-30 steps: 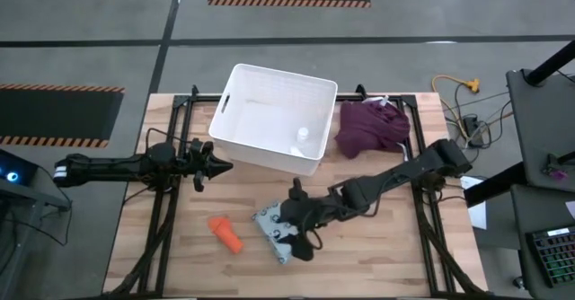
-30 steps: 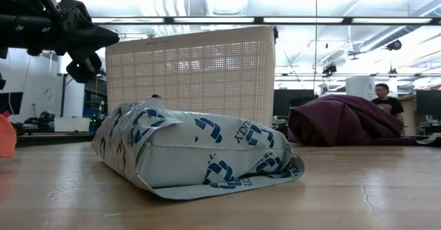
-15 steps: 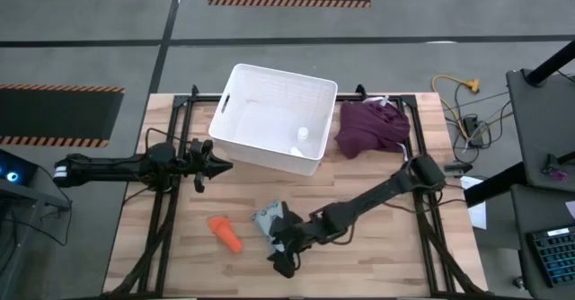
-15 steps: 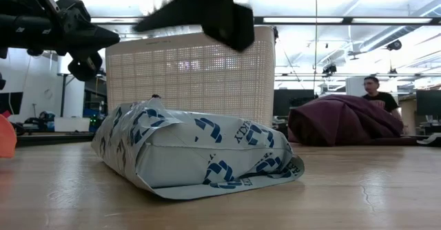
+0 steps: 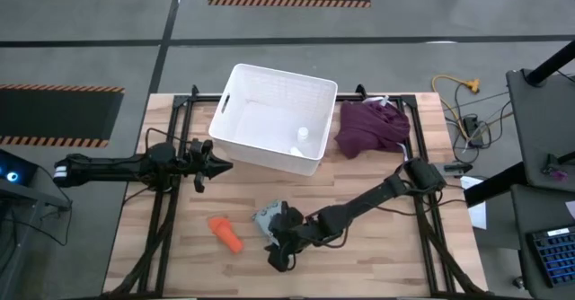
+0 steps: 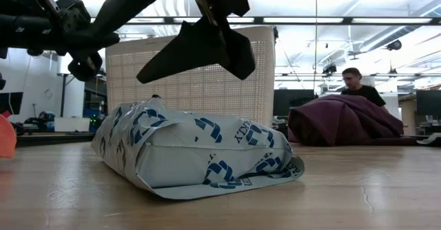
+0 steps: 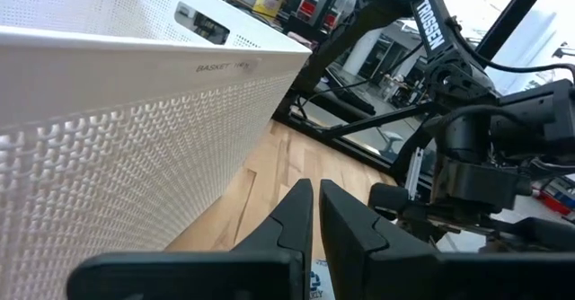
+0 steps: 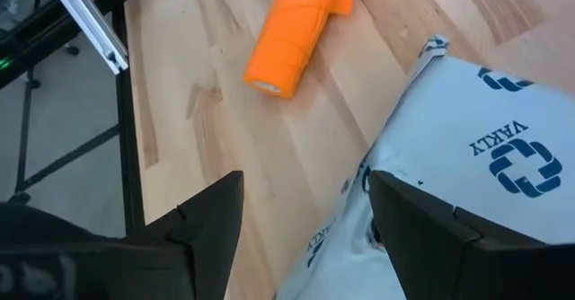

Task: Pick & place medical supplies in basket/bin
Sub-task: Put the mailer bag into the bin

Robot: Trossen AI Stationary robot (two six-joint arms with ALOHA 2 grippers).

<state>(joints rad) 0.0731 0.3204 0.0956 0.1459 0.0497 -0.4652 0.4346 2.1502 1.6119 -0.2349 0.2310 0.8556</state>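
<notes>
The grey-blue packet (image 5: 266,217) lies flat on the wooden table, near its middle front, and fills the low view as packet (image 6: 200,151). My right gripper (image 5: 280,246) hangs open just above the packet's near-left end, shown as right gripper (image 6: 196,58) and right gripper (image 8: 305,192) over the packet's edge (image 8: 359,219). The orange bottle (image 5: 226,233) lies on its side left of the packet. A white vial (image 5: 303,134) sits inside the white tub (image 5: 269,111). My left gripper (image 5: 216,165) waits shut beside the tub's near wall. The white tube shows beside the vial.
The maroon cloth heap (image 5: 370,127) lies right of the tub. Black frame rails (image 5: 162,219) run along both sides of the table. The tub wall (image 7: 135,111) stands close beside my left gripper (image 7: 314,219). Bare wood (image 5: 377,246) lies near right. A person (image 6: 355,85) shows beyond the table.
My right gripper has swung toward the table's near-left, past the packet's middle to its near-left end, and has come down into the low view, hanging close over the packet. The packet and orange bottle have stayed put.
</notes>
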